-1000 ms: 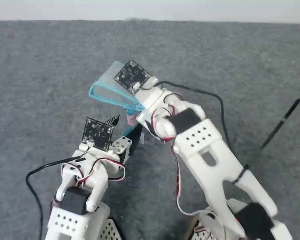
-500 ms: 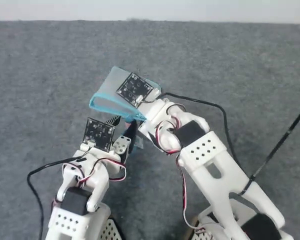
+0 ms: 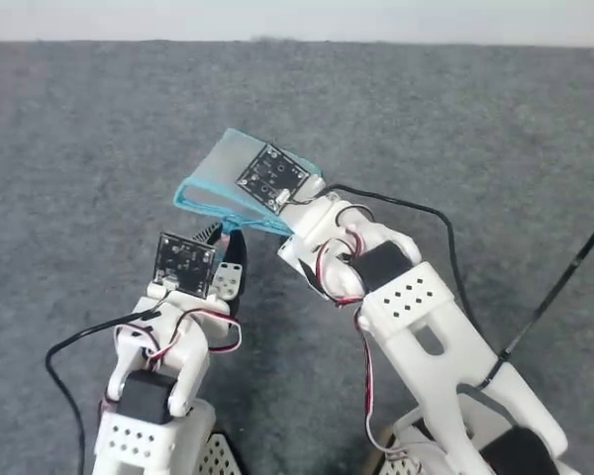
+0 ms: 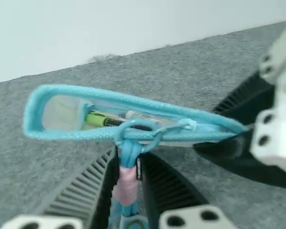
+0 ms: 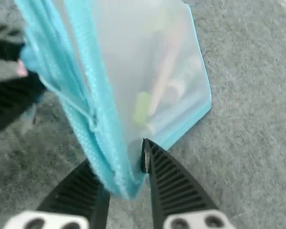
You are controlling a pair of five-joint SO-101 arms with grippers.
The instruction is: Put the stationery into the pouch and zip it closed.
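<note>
The grey table point(image 3: 99, 129) carries two white arms side by side, and between them hangs the pale blue pouch point(image 3: 218, 173), which looks lifted off the surface rather than lying on it. The bigger right arm point(image 3: 426, 317) leans in over it, and the right gripper point(image 5: 120, 155) has its jaws closed on one end corner of the pouch, pinching the blue edging so that the body stretches away from it. The left arm point(image 3: 163, 366) stands nearer to me with the left gripper point(image 4: 127, 164) just under the zipped edge, jaws closed tight on the zip pull point(image 4: 127, 143), a blue tab with a bit of pink on it. The pouch's long axis runs from the right jaws out to its free end, and the pull sits roughly midway along that line. On the free-end side of the slider the mouth gapes. On the other side I cannot quite tell how much is joined. So I'd judge the coming move is a draw along the long axis, away from the right jaws, which anchor the far end. The stationery point(image 5: 164, 81) is already inside, pens showing through the clear wall, a green one point(image 4: 97, 118) lying just below the open lip.
</note>
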